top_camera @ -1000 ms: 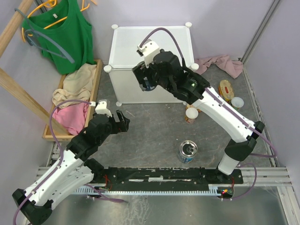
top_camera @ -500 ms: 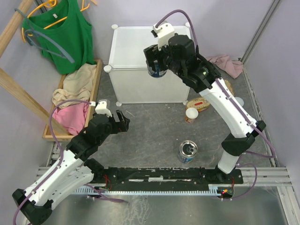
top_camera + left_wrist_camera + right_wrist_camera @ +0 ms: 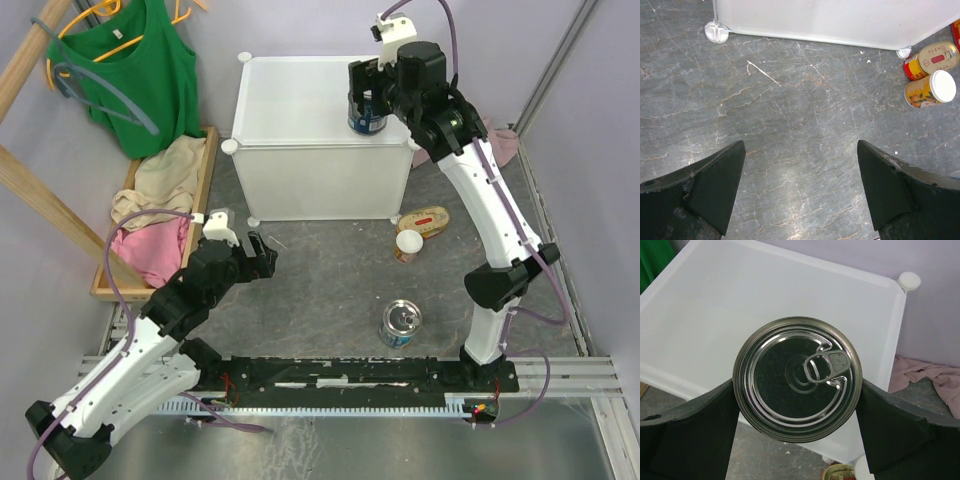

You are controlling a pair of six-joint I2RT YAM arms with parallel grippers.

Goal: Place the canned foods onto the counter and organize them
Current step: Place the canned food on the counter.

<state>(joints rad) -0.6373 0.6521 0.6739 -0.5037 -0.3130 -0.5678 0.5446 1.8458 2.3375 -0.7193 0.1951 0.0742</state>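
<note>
Gripping tall can (image 3: 797,377) in right hand (image 3: 368,98), over counter (image 3: 300,100).
Holding nothing in left hand (image 3: 800,195), spread wide over desk (image 3: 800,100); clothes (image 3: 165,180) in wooden tray (image 3: 209,160).

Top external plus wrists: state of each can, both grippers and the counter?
right gripper, shut on tall can, over the counter.
tall can, upright, held; contact with counter top unclear.
left gripper, open, empty, above the table.
second tall can, upright on the table.
small white-topped can, upright on the table.
oval tin, flat on the table by the counter's foot.
counter, nothing released on top.
</note>
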